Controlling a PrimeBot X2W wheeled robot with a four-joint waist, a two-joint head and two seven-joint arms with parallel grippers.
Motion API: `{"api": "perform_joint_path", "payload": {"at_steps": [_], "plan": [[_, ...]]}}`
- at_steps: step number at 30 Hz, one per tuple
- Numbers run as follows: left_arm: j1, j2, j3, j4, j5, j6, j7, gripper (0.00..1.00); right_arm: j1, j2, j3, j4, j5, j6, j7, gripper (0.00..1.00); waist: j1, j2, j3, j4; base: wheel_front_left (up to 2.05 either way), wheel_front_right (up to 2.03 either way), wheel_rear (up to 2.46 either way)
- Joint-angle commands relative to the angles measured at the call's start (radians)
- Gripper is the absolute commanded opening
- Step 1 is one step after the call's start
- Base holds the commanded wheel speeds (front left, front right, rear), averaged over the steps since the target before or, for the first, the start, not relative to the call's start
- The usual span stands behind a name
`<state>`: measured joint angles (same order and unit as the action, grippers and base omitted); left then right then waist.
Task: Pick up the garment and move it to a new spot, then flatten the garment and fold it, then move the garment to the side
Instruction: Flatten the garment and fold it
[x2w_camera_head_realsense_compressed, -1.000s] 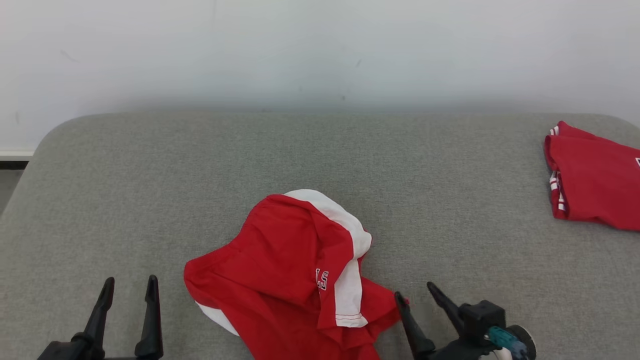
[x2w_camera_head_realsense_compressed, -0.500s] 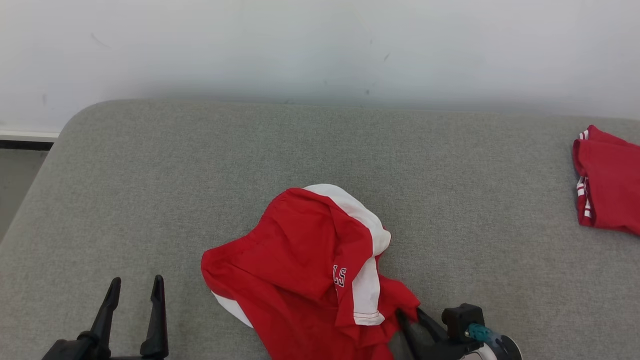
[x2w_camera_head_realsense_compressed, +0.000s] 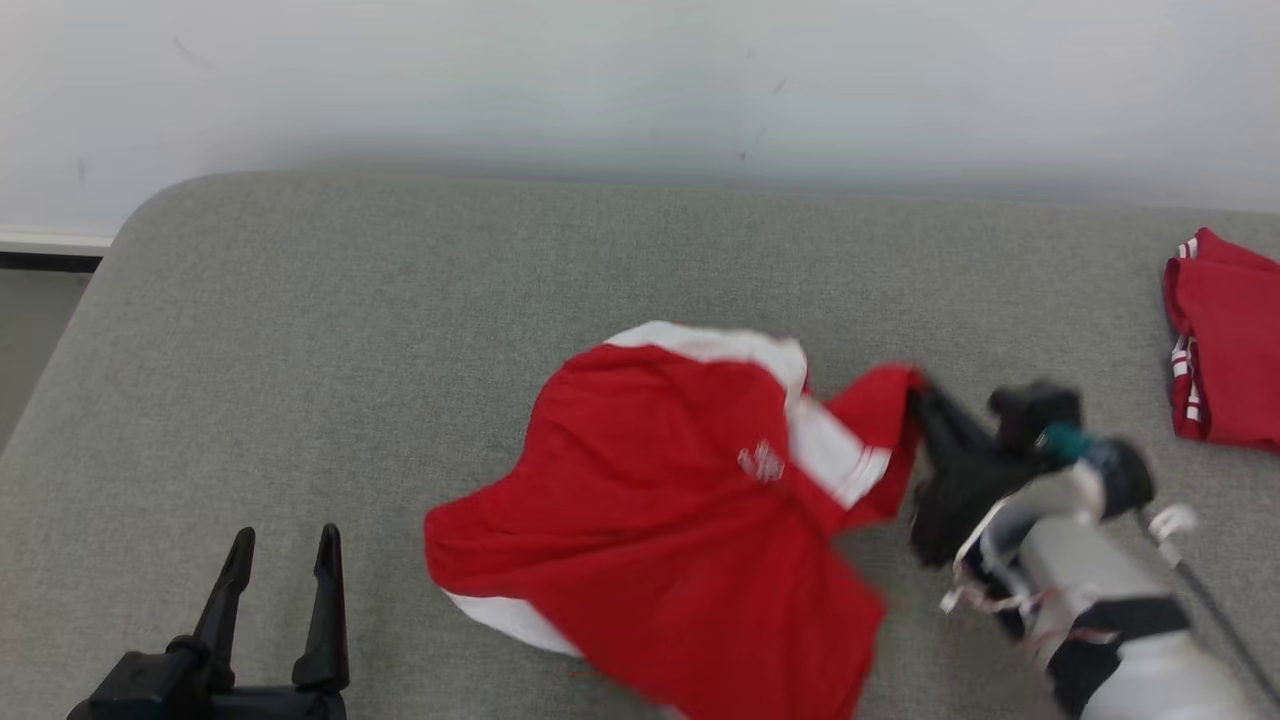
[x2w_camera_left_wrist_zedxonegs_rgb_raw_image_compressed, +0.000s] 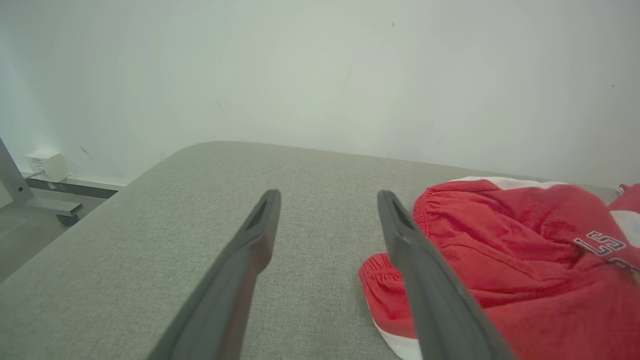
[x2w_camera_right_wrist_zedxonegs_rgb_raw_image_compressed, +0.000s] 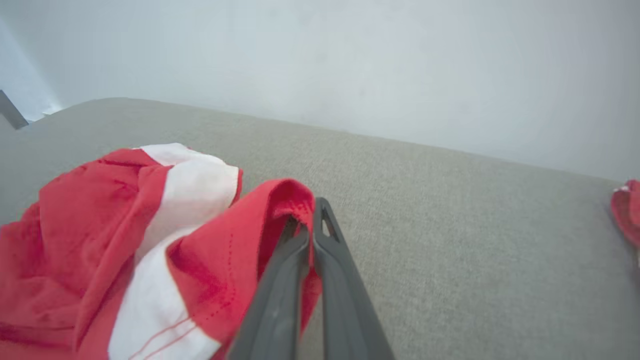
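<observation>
Red garment (x2w_camera_head_realsense_compressed: 680, 510) pinched by right end effector (x2w_camera_head_realsense_compressed: 920, 395) — forearm raised, left end effector (x2w_camera_head_realsense_compressed: 285, 545) agape

Right gripper (x2w_camera_right_wrist_zedxonegs_rgb_raw_image_compressed: 308, 216) pinching a red fold of the garment (x2w_camera_right_wrist_zedxonegs_rgb_raw_image_compressed: 75, 240).

The two dark fingers are pressed together with the red hem caught between their tips, and the fold arches up just over them. The rest of the garment, red with white panels, spreads in rumpled folds to the left on the grey surface (x2w_camera_right_wrist_zedxonegs_rgb_raw_image_compressed: 450, 225). A bit of another red cloth (x2w_camera_right_wrist_zedxonegs_rgb_raw_image_compressed: 627, 210) lies at the right edge, well apart. A pale wall (x2w_camera_right_wrist_zedxonegs_rgb_raw_image_compressed: 350, 60) stands behind.
</observation>
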<state>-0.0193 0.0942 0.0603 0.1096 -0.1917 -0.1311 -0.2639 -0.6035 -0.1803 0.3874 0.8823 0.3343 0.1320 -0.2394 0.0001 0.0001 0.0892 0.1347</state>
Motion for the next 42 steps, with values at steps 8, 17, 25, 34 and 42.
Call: {"api": "perform_joint_path", "payload": {"at_steps": [8,17,25,34,42], "plan": [[-0.034,-0.003,-0.015,0.008,-0.017,0.002,0.000,1.00,-0.228,-0.081,-0.028,0.088,0.006,-0.003,0.014,0.00,-0.0001,-0.0001,0.045,0.024,0.00,0.00,0.00],[-0.051,-0.006,-0.013,0.018,-0.014,0.002,0.000,1.00,-0.283,-0.059,0.013,0.233,0.018,-0.003,0.015,1.00,-0.0001,-0.0001,0.057,0.007,0.00,0.00,0.00],[-0.025,0.000,0.003,0.014,-0.002,0.002,0.000,1.00,-0.178,-0.075,0.016,0.191,0.080,-0.003,-0.024,1.00,-0.0001,-0.0001,0.020,-0.035,0.00,0.00,0.00],[0.010,0.003,0.029,0.004,0.004,0.002,0.000,1.00,0.081,-0.097,-0.138,-0.185,0.053,-0.003,-0.024,1.00,-0.0001,-0.0001,-0.011,-0.089,0.00,0.00,0.00],[0.032,-0.002,0.030,0.002,0.016,0.002,0.000,1.00,0.347,-0.035,-0.269,-0.472,-0.039,-0.003,-0.025,1.00,-0.0001,-0.0001,-0.047,-0.113,0.00,0.00,0.00]]}}
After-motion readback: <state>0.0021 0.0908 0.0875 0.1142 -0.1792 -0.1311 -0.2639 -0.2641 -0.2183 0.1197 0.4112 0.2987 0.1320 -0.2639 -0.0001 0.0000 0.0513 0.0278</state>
